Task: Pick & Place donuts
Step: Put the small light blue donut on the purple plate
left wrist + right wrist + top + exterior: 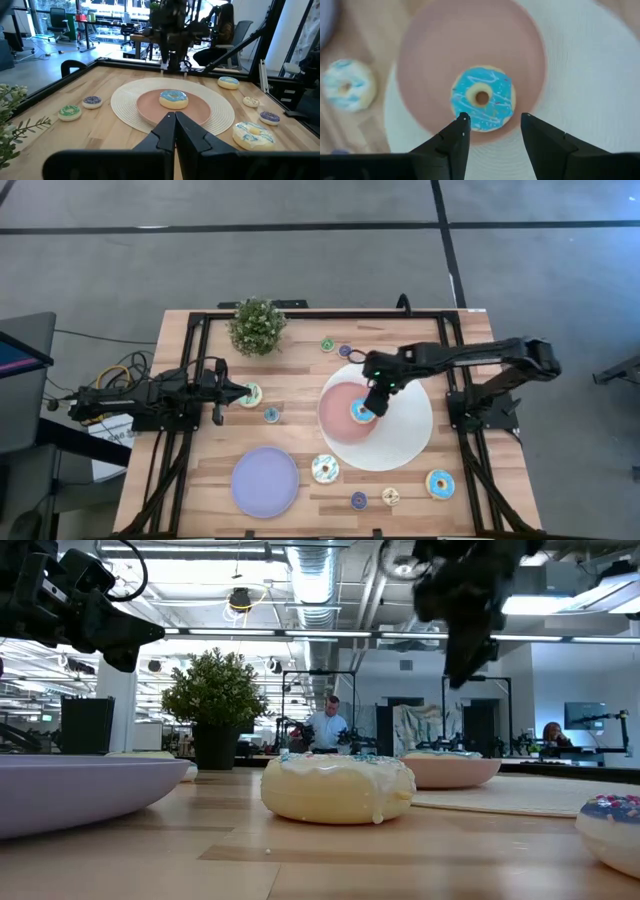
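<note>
A blue-iced donut (482,97) lies flat on the right part of the pink plate (430,60), which rests on a round white mat (405,435). My right gripper (493,120) hangs open above this donut (361,412), pointing steeply down, with its fingers clear of it. Other donuts lie loose on the table, among them a pale-iced one (324,469) and a blue one (440,484). At the table's left my left gripper (175,117) is held level and shut, holding nothing. A pale donut (251,394) lies by its tips.
A lavender plate (265,482) lies at the near left and a potted plant (256,326) at the far left. Tiny donuts (271,415) lie at the far side (327,344), near the front edge (359,500) (391,496) and left of the pink plate. A black frame (190,360) borders the table.
</note>
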Motion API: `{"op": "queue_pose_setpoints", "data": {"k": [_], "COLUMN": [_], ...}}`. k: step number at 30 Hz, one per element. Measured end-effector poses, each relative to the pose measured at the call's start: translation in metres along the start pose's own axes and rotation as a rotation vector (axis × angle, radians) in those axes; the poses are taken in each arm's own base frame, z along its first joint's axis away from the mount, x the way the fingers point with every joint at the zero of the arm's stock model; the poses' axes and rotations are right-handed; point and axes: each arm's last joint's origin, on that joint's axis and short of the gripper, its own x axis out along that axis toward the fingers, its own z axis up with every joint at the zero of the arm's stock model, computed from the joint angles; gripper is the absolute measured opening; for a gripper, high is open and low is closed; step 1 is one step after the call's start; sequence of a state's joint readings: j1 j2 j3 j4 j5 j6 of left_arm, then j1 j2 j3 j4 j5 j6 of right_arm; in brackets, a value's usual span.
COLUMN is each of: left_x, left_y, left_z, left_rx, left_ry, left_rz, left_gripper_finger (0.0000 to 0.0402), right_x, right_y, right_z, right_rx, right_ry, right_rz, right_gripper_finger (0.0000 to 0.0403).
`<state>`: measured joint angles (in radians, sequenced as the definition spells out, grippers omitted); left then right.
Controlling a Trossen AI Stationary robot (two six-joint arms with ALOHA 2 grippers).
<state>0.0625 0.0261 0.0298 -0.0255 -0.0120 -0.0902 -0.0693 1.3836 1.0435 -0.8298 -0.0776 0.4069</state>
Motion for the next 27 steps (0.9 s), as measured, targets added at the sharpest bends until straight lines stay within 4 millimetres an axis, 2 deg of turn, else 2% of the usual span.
{"op": "queue_pose_setpoints", "data": {"k": [3, 8, 13, 19, 27], "left_x": [0.000, 0.000, 0.000, 0.000, 0.000], "left_y": [0.000, 0.000, 0.000, 0.000, 0.000], "left_z": [0.000, 0.000, 0.000, 0.000, 0.000], "left_rx": [0.000, 0.000, 0.000, 0.000, 0.000], "left_ry": [0.000, 0.000, 0.000, 0.000, 0.000], "left_rz": [0.001, 0.001, 0.001, 0.001, 0.000], "left_gripper_finger": [0.0000, 0.0000, 0.0000, 0.0000, 0.0000], "right_x": [-0.012, -0.022, -0.037, -0.053, -0.057], "right_y": [-0.006, -0.025, -0.031, -0.030, -0.031], "right_z": [-0.016, -0.048, -0.068, -0.078, -0.079], "right_rx": [-0.063, -0.064, -0.072, -0.060, 0.086], "right_ry": [-0.072, -0.140, -0.217, -0.286, -0.294], "right_rz": [0.030, 0.050, 0.084, 0.121, 0.145], "right_gripper_finger": [0.0160, 0.0153, 0.0145, 0.0136, 0.0119]}}
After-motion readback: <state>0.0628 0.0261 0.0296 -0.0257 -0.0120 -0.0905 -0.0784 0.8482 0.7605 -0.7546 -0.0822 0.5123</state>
